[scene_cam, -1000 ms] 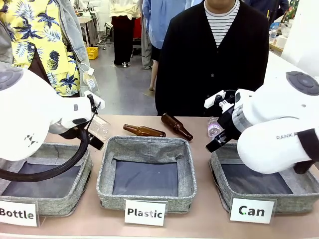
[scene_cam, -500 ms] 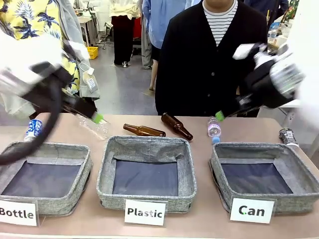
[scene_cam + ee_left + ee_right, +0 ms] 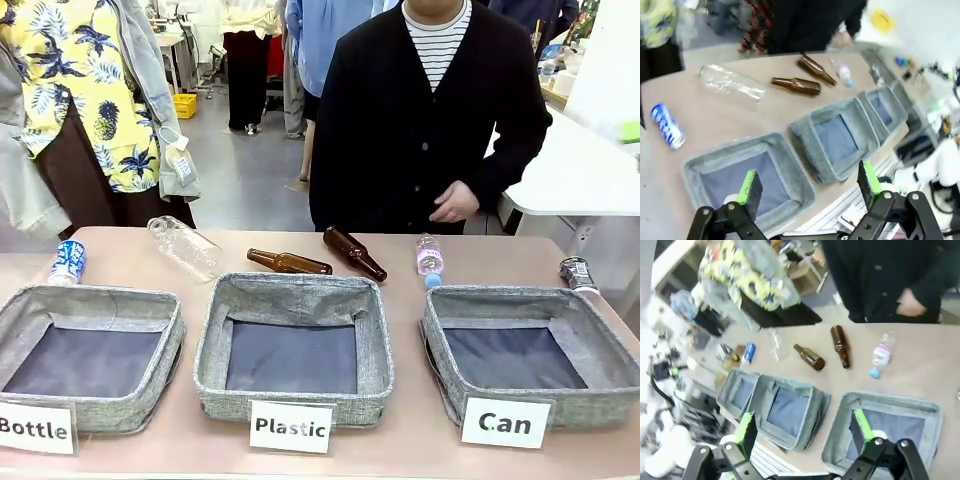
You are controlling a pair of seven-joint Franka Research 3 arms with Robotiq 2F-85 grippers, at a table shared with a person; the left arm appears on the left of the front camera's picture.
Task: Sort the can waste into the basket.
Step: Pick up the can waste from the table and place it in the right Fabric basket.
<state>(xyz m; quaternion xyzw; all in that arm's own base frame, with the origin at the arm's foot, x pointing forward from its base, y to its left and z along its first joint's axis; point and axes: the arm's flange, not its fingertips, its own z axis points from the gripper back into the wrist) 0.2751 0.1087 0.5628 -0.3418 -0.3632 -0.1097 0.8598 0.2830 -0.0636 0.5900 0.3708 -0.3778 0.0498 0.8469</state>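
Since half a second back both arms have swung up and away from the table's far side; cans and bottles lie where they lay. Left gripper (image 3: 809,184) hangs high above the near edge of the table (image 3: 400,300), green pads wide apart, nothing between them. Right gripper (image 3: 803,426) likewise: jaws spread wide, holding nothing, looking down over the Can basket (image 3: 888,404).

We note the blue can (image 3: 68,262) on its side at the table's left end, behind the Bottle basket (image 3: 95,297), well apart from the Can basket at the right end with its white card (image 3: 506,423). The dark silvery can (image 3: 576,273) lies just behind that basket's far right corner, outside it. In the left wrist view a small dark blur beside the farthest basket is probably this same can.

Two brown glass bottles (image 3: 289,263) lie behind the Plastic basket (image 3: 295,285), a clear plastic bottle (image 3: 185,245) to their left, a small bottle (image 3: 429,257) to their right. The person (image 3: 420,130) stands at the far side, one hand (image 3: 455,203) at waist height
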